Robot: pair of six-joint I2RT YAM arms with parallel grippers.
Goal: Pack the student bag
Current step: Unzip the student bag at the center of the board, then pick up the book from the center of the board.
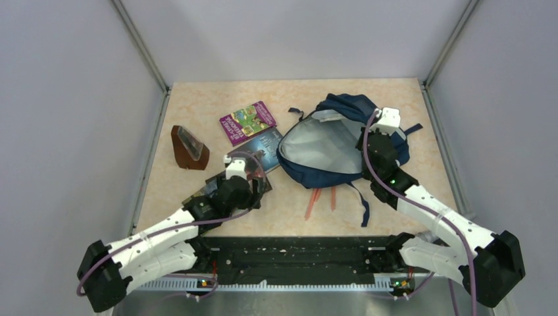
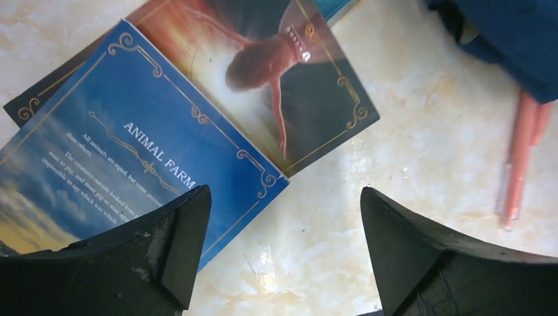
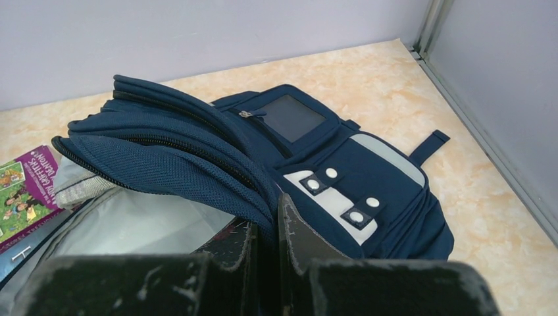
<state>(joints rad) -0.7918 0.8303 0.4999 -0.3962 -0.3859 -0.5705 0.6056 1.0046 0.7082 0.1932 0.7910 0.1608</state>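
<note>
Student bag (image 1: 319, 148): lies right of centre on the tabletop (image 1: 197, 105), main compartment gaping leftward. Step in hand, by my reading: loading a book. Right end effector (image 3: 273, 217): pinched tight on the upper flap's edge, arm stretched forward, propping the mouth. Left end effector (image 2: 283, 197): fingers wide, empty, wrist pitched down above the Animal Farm book (image 2: 131, 164), which overlaps a second book (image 2: 309, 85). Next I must descend, grip its free edge, and carry it right into the opening
</note>
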